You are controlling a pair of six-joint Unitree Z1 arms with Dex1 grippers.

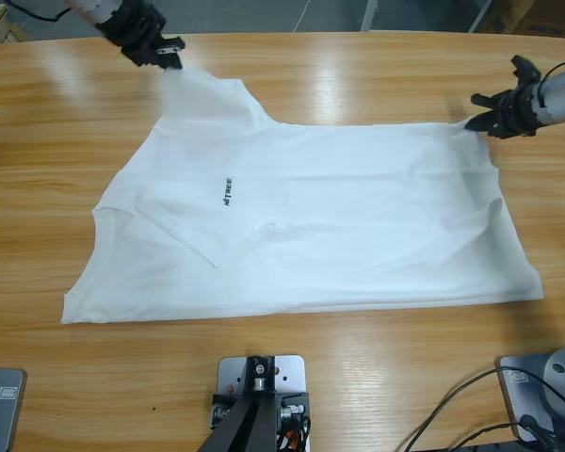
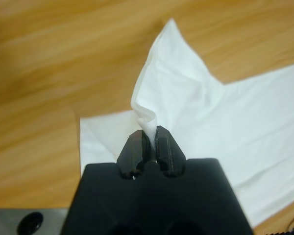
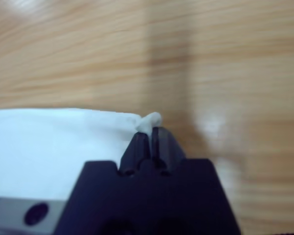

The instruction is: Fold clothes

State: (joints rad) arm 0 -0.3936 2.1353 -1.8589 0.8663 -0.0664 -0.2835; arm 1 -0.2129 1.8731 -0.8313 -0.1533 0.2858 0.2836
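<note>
A white T-shirt [image 1: 320, 221] lay spread across the middle of the wooden bench [image 1: 66, 122], its small dark printed text [image 1: 228, 192] toward the upper-left part of the cloth.

At the T-shirt's upper-left corner, the left claw [image 1: 172, 54] had its jaws pinched together on a raised point of fabric, which rose from the flat cloth up into the claw. In the left wrist view the left claw [image 2: 151, 137] showed a narrow white fold caught between the two black jaws, with the rest of the T-shirt [image 2: 245, 122] spreading away beyond and to the side of it.

At the T-shirt's upper-right corner, the right claw [image 1: 477, 115] met the edge of the cloth, which was drawn into a small peak at the jaws. In the right wrist view the right claw [image 3: 151, 134] was closed on a small bunch of white fabric, with the T-shirt [image 3: 54, 147] lying flat to one side of the jaws and bare bench [image 3: 225, 73] beyond and to the other side.
</note>
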